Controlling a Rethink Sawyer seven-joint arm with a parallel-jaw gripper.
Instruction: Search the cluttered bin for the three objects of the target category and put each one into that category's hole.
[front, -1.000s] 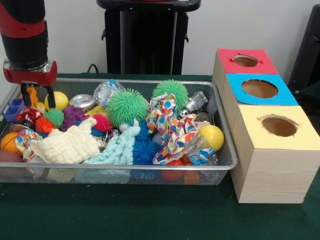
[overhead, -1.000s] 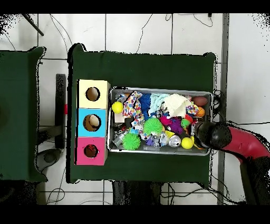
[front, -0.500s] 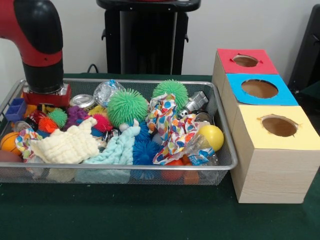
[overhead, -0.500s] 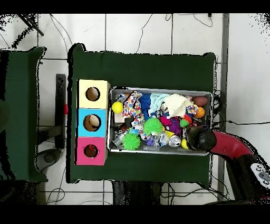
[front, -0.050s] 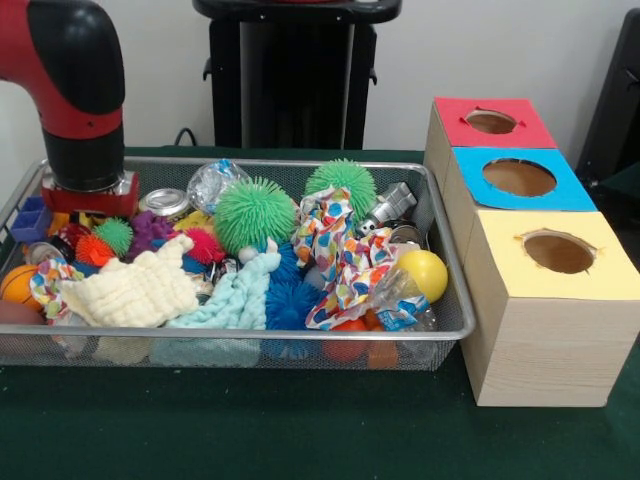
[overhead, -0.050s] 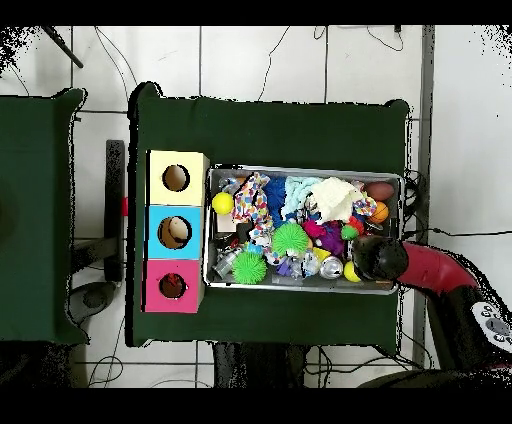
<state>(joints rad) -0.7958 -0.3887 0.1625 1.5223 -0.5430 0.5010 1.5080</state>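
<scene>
The wire bin (front, -0.050s: 440, 330) is full of mixed items: green spiky balls (front, -0.050s: 254, 212), a smooth yellow ball (front, -0.050s: 422, 272), an orange ball (front, -0.050s: 17, 283), cloths (front, -0.050s: 135, 290) and crushed cans (front, -0.050s: 165, 203). My gripper (front, -0.050s: 88, 205) is sunk into the clutter at the bin's far left corner in the front view, its tips hidden. From above, the arm's black head (overhead, -0.050s: 378, 258) covers that corner, with a second yellow ball (overhead, -0.050s: 349, 271) peeking out beside it. Three boxes with round holes stand beside the bin: red (front, -0.050s: 492, 122), blue (front, -0.050s: 519, 178) and yellow (front, -0.050s: 558, 252).
A blue plastic piece (front, -0.050s: 30, 218) rests inside the bin's left wall next to the gripper. A spotted cloth (front, -0.050s: 340, 260) lies over the bin's right half. Something pale shows inside the blue box's hole (overhead, -0.050s: 178, 231). Green cloth (front, -0.050s: 300, 420) covers the table.
The arm dropped into the clutter, covering the yellow ball there. Over the last half second it hardly shifted.
</scene>
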